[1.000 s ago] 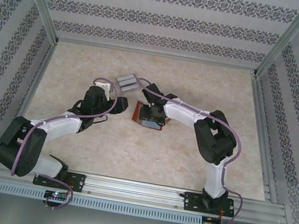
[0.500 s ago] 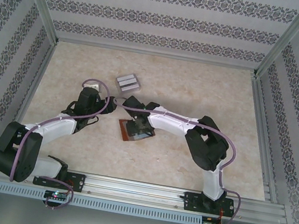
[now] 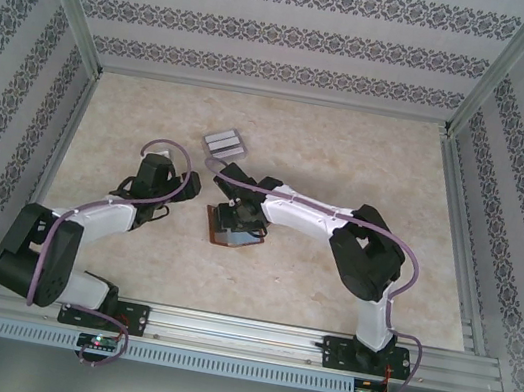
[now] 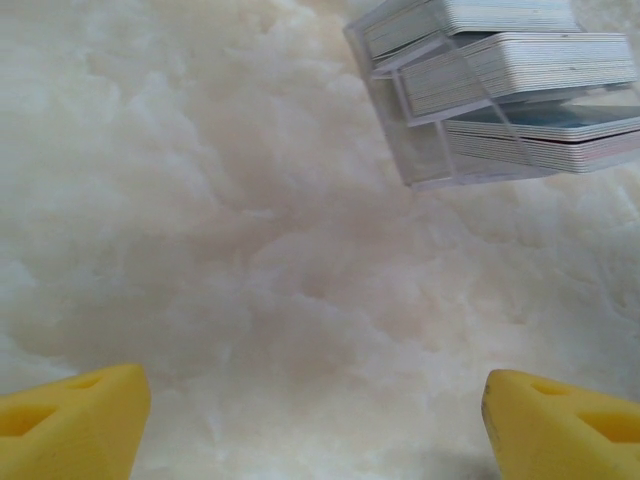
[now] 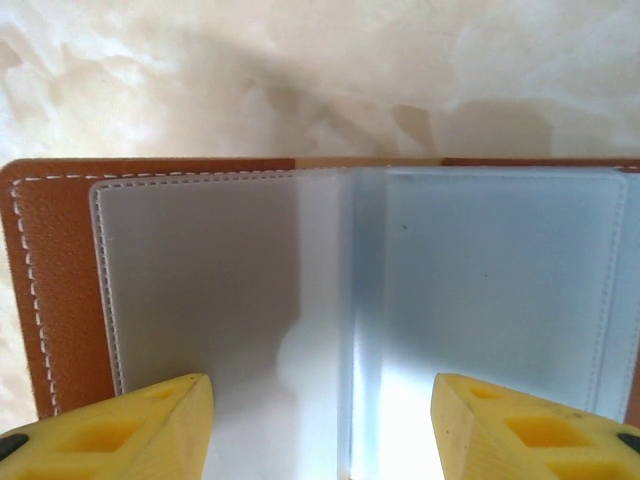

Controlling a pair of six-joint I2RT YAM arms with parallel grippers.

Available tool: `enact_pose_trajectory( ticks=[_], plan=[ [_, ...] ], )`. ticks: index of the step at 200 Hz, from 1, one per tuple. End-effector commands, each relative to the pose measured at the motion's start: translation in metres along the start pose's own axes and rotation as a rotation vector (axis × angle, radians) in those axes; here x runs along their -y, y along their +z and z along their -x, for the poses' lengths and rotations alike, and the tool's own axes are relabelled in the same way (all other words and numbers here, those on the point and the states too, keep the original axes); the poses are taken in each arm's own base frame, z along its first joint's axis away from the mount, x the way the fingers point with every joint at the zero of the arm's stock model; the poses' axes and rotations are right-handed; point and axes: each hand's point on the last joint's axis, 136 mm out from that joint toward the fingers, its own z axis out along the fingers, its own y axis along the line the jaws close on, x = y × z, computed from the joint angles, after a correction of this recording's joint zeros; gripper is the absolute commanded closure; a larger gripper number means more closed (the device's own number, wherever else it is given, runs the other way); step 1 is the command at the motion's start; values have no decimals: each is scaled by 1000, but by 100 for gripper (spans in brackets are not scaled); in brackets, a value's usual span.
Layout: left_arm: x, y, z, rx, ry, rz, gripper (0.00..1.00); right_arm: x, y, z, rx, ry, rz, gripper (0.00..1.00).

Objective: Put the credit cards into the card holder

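Note:
The credit cards lie in stacks in a clear plastic tray on the marble table; in the left wrist view the credit cards sit at the top right, edge-on. My left gripper hangs near and left of them, open, its yellow fingertips wide apart over bare table. The brown card holder lies open below the cards. My right gripper stands open directly over it. Clear sleeves of the card holder fill the space between my right fingertips, and nothing is gripped.
Aluminium rails run along the table's near edge, and patterned walls enclose the back and both sides. Bare marble table stretches to the right of the cards and behind them.
My left gripper has drawn back from the cards toward the near left and spread wider. The right gripper and the card holder have shifted left and nearer.

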Motion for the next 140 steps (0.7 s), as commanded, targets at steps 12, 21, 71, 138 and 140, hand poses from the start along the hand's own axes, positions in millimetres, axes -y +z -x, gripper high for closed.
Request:
enact_pose_trajectory(
  ticks=[12, 21, 71, 138, 140],
  plan=[
    [-13, 1, 1, -17, -52, 29, 14, -13, 5, -4, -16, 18, 36, 39],
    [-14, 0, 3, -16, -48, 32, 14, -10, 3, -2, -6, 7, 23, 38],
    [-21, -7, 14, 0, -34, 64, 14, -18, -7, 0, 10, -34, 38, 37],
    [-35, -1, 14, -36, -124, 44, 14, -25, 19, -7, -11, -116, -66, 34],
    [-35, -1, 15, -38, -127, 40, 14, -24, 19, -7, -12, -120, -73, 32]
  ],
)
